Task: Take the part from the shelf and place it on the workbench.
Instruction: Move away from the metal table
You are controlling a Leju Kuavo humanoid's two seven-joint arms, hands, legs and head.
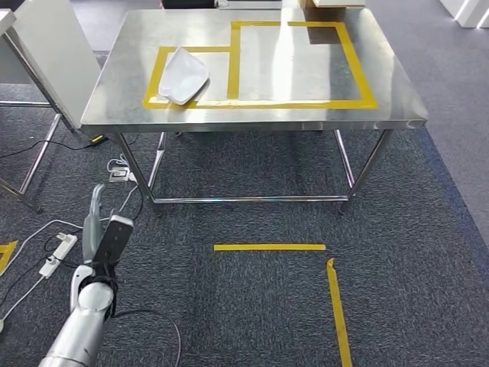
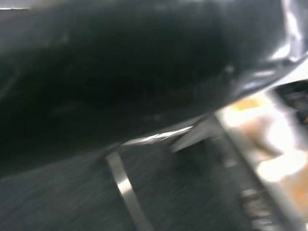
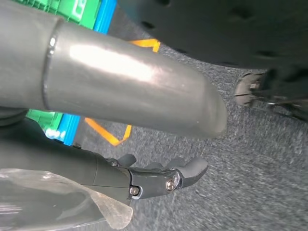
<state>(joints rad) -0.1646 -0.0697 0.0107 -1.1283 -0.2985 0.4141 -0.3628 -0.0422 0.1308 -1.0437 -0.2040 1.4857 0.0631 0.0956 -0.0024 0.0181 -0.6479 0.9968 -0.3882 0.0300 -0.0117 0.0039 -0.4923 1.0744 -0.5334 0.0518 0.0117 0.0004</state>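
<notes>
A white, shallow, curved plastic part (image 1: 183,75) is seen lying on the stainless-steel bench (image 1: 398,99), inside the smaller of the yellow tape rectangles (image 1: 234,65) marked on the bench top. The left robot hand (image 1: 99,229) is raised over the grey carpet well short of the bench, fingers extended and apart, nothing held. In the right wrist view, the right robot hand (image 3: 160,175) is seen with a clear plastic piece (image 3: 58,202) against its dark fingers; whether this is gripped cannot be told.

This looks like a workshop or test lab: a steel counter (image 1: 392,92) marked with yellow tape (image 1: 234,65), grey carpet floor (image 1: 403,290), loose cables (image 1: 34,237).
</notes>
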